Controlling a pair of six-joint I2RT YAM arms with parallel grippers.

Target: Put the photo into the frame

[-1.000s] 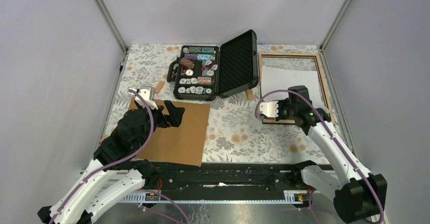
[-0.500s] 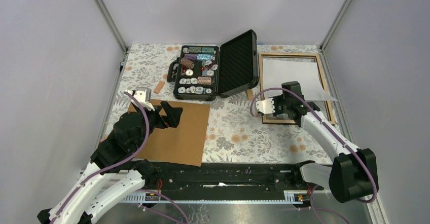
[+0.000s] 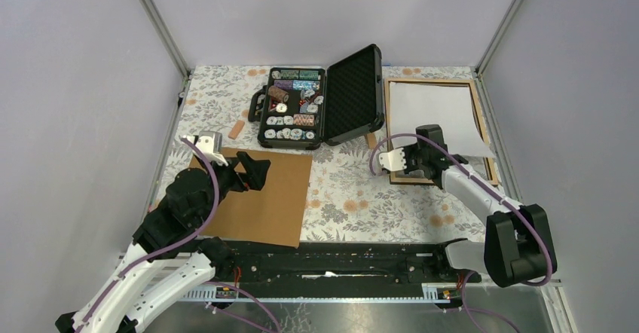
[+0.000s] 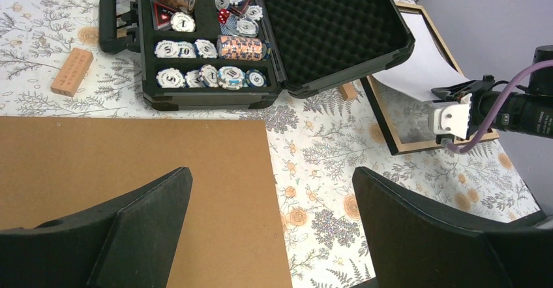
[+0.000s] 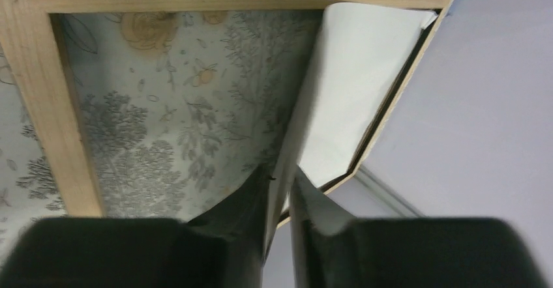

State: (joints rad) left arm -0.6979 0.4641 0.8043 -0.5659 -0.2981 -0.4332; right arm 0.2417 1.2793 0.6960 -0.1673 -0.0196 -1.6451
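White back up on the photo (image 3: 433,114), lying over the light wood frame (image 3: 429,82) at the far right of the tabletop. Far edge down inside, near edge lifted. Pinched at that near edge by the right claw (image 5: 280,169), reaching in from the near side. Long side pointing away from the arms. Left claw (image 4: 270,171) wide open, holding nothing, well apart over the brown backing board (image 4: 130,164). Probably a job for the right side alone.

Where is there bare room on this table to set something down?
The widest bare floral cloth lies between the brown backing board and the light wood picture frame, on the near side of the open black poker-chip case. There is a smaller patch left of the case, around the small wooden block. It is crowded on the right: frame, white-backed photo, right fingers.
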